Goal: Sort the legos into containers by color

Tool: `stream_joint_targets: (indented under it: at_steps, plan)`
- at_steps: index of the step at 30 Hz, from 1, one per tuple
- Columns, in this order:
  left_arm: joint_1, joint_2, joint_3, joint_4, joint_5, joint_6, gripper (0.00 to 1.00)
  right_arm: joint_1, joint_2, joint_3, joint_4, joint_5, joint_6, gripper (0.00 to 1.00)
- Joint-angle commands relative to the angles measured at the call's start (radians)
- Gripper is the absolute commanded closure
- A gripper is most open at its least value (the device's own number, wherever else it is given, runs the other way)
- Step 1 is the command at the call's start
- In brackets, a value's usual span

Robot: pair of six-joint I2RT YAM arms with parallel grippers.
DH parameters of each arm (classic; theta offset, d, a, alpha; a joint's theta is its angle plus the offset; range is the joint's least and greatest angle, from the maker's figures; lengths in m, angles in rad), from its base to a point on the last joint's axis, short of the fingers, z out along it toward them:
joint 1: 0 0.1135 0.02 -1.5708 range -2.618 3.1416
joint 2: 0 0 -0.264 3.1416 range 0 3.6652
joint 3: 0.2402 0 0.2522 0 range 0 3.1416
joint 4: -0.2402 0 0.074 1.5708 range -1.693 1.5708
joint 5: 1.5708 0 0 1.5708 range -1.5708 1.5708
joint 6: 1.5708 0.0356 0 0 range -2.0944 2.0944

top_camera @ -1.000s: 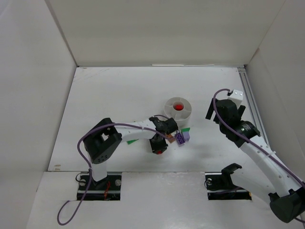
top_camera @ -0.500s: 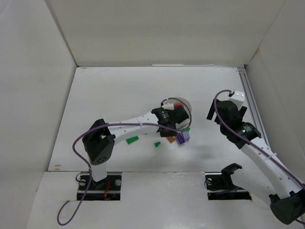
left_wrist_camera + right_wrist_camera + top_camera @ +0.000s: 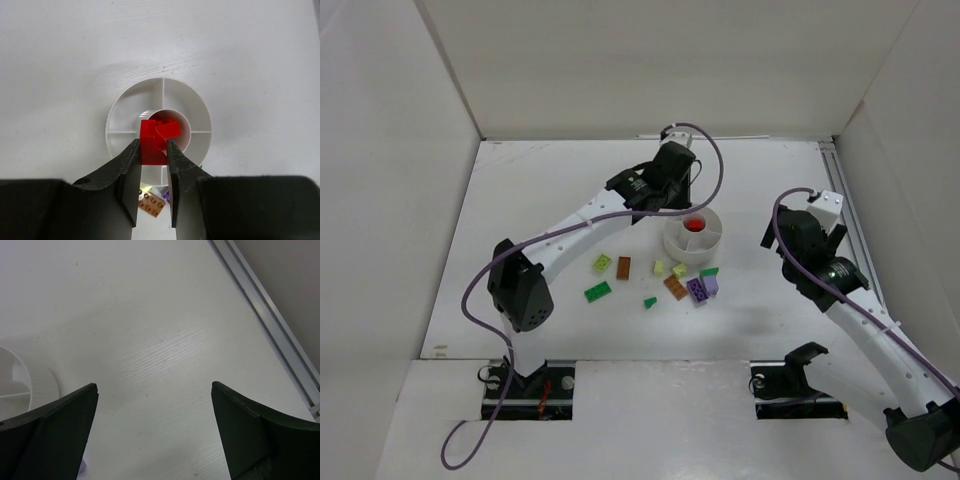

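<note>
Left arm (image 3: 565, 228) and right arm (image 3: 865, 325) — white links, black joints, purple cables (image 3: 467, 300); left gripper (image 3: 152, 147) black

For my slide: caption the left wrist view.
Left fingers grip a red brick, aligned with the white tub's red-filled centre.

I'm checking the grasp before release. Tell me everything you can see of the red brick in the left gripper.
The red brick is a small, glossy plastic piece; no studs show from this side. It stands upright, pinched on both sides by the dark fingers of the left gripper, and nothing else seems to touch it. In the left wrist view it lines up with the central circle of the white tub, where other red pieces lie. Its height cannot be told.
</note>
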Motion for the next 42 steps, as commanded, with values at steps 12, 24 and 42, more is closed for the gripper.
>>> stream_joint_targets:
  at_steps: [12, 24, 42]
  plan:
    - [-0.009, 0.112, 0.065, 0.004, 0.142, 0.101, 0.92, -0.013, 0.017, 0.005, 0.018, 0.066, 0.030, 0.01]
    - [-0.018, 0.160, 0.098, -0.017, 0.153, 0.090, 0.67, -0.013, 0.008, -0.004, 0.008, 0.066, 0.039, 0.01]
    - [0.011, -0.309, -0.192, 0.064, 0.025, 0.053, 0.00, 0.008, -0.021, -0.055, 0.185, -0.166, -0.208, 0.01]
